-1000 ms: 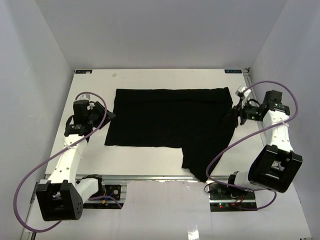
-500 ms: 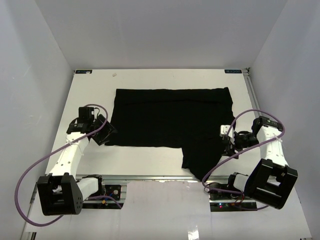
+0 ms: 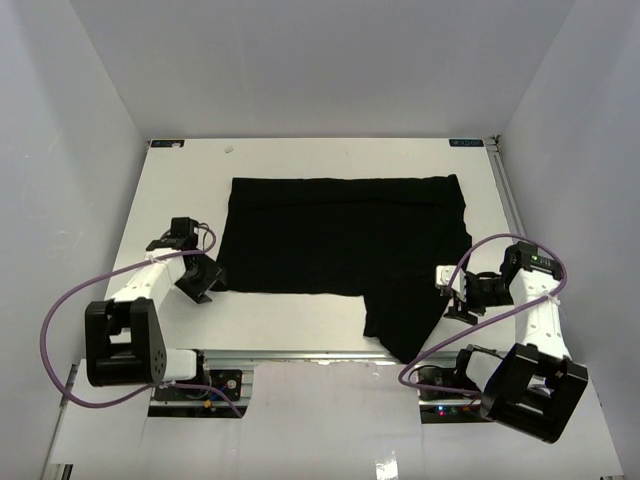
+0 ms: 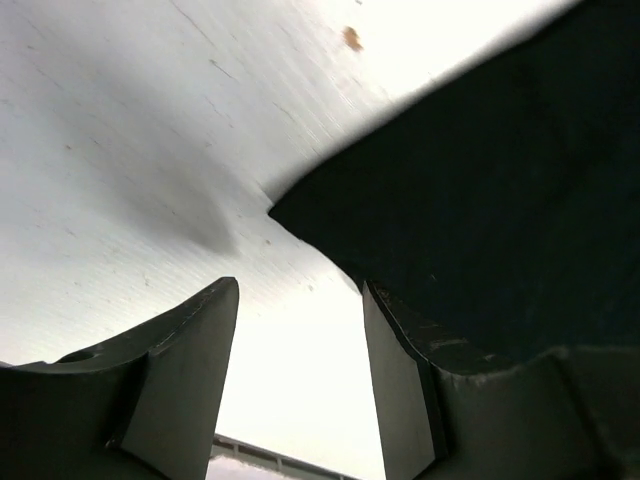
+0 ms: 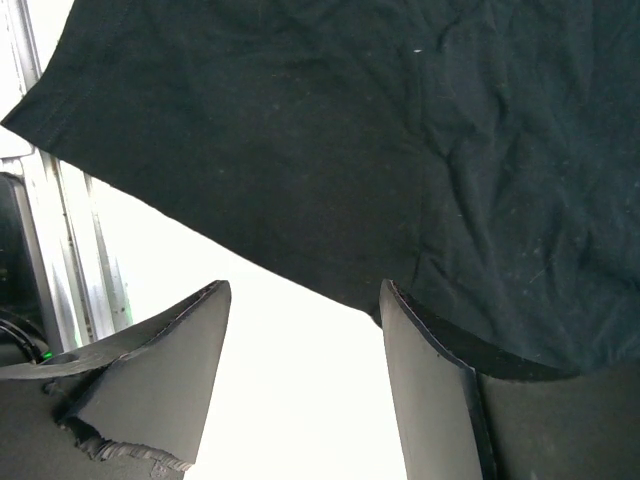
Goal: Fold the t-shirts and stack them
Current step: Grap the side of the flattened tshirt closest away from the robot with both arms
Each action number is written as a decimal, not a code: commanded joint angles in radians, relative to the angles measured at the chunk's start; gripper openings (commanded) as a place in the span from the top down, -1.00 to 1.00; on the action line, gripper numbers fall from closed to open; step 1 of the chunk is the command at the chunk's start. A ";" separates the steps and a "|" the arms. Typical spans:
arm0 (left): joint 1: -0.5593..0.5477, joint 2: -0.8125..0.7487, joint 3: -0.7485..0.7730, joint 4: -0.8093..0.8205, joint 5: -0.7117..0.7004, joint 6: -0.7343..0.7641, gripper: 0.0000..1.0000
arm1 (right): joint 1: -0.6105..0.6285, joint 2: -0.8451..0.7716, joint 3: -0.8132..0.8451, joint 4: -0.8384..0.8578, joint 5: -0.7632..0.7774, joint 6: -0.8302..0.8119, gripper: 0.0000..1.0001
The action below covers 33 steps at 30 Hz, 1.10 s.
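A black t-shirt (image 3: 345, 240) lies flat on the white table, partly folded, with one sleeve flap hanging toward the near edge at the right. My left gripper (image 3: 205, 283) is open and empty, low at the shirt's near left corner; that corner (image 4: 300, 215) lies just ahead of the jaws in the left wrist view. My right gripper (image 3: 452, 296) is open and empty, beside the sleeve's right edge. In the right wrist view the sleeve hem (image 5: 300, 250) lies just beyond the open fingers (image 5: 425, 370).
The white table (image 3: 300, 160) is walled by grey panels left, back and right. A metal rail (image 3: 300, 355) runs along the near edge, with the arm bases and purple cables below it.
Both arms have drawn back toward the near edge and dropped low. The left gripper moved to the shirt's near left corner; the right moved down beside the sleeve.
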 commanded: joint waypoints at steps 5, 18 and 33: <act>0.000 0.059 -0.025 0.070 -0.083 -0.047 -0.22 | 0.008 -0.041 -0.029 -0.027 0.024 -0.022 -0.37; 0.000 0.047 -0.032 0.124 -0.086 -0.067 -0.03 | 0.012 -0.013 -0.026 0.010 0.047 0.014 -0.37; 0.002 0.119 -0.077 0.200 -0.063 -0.073 0.75 | 0.018 -0.024 -0.120 0.038 0.200 -0.193 -0.40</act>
